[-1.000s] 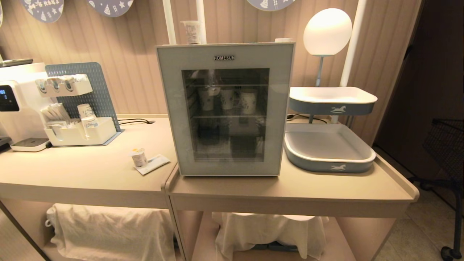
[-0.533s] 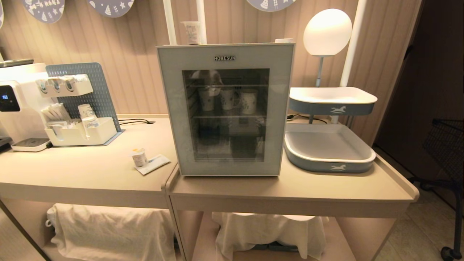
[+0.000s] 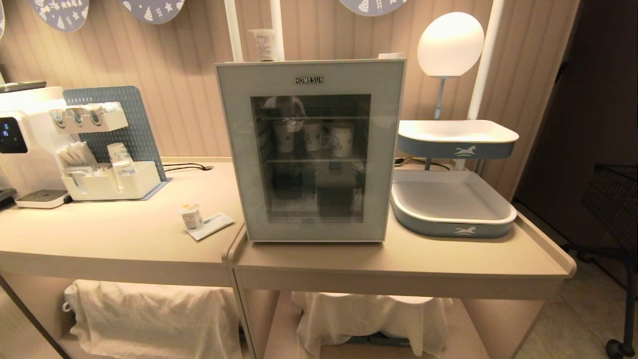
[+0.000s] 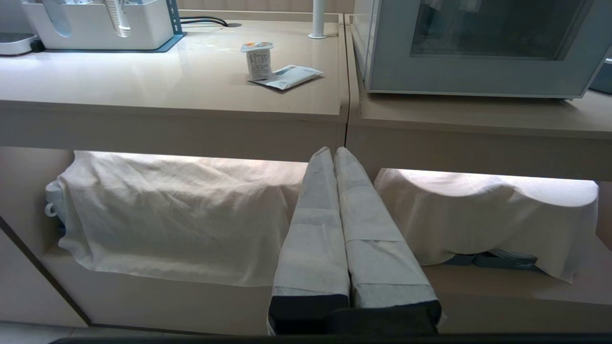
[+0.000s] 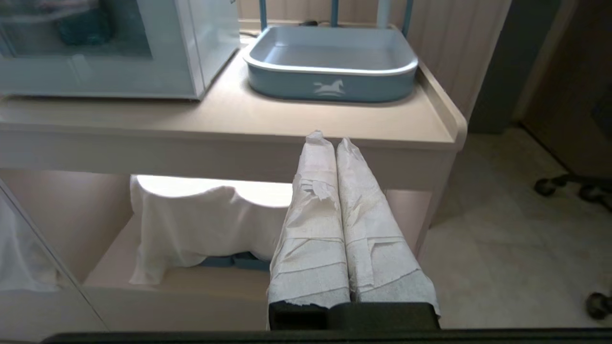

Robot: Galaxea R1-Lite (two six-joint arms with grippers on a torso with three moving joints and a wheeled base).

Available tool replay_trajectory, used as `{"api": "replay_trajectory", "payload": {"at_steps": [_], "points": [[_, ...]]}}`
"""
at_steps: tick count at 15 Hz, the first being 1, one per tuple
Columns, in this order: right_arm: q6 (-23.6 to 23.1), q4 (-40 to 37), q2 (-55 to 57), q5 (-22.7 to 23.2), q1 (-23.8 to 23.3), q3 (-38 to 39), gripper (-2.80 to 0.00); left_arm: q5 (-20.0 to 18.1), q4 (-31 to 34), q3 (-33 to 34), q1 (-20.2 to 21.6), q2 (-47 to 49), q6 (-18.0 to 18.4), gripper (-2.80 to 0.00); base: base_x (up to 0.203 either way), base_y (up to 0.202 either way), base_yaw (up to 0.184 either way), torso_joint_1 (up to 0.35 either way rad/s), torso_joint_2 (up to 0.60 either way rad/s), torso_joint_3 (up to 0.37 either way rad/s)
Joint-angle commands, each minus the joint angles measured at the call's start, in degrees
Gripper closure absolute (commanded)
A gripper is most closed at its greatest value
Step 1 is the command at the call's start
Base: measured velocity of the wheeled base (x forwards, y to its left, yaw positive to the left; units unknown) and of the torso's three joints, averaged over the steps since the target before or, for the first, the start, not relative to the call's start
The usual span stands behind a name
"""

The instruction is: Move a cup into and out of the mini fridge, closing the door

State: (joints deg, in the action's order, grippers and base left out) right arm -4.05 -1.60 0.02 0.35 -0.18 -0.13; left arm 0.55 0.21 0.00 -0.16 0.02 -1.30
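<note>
The cup [image 3: 191, 216] is sitting on the counter [image 3: 124, 234] left of the fridge [image 3: 310, 149], nothing is moving, door [image 3: 234, 149] closed, both grippers [image 4: 333, 152] [image 5: 324, 139] clenched and empty, so the job looks done.

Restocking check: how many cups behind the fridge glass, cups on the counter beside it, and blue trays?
Cups behind the glass: 3
Cup on the counter: 1
Blue trays: 2
Total: 6
</note>
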Motion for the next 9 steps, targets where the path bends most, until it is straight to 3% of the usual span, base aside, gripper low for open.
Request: {"api": "replay_trajectory", "payload": {"at_steps": [1, 9], "points": [[-0.3, -1.1, 0.0, -0.1, 0.0, -0.4, 0.0, 0.0, 0.0, 0.1, 0.0, 0.0, 0.0, 0.0, 0.0, 0.0, 0.0, 0.0, 0.0, 0.0], [0.0, -1.5, 0.1, -0.3, 0.0, -0.6, 0.0, 0.0, 0.1, 0.2, 0.0, 0.0, 0.0, 0.0, 0.0, 0.0, 0.0, 0.0, 0.0, 0.0]]}}
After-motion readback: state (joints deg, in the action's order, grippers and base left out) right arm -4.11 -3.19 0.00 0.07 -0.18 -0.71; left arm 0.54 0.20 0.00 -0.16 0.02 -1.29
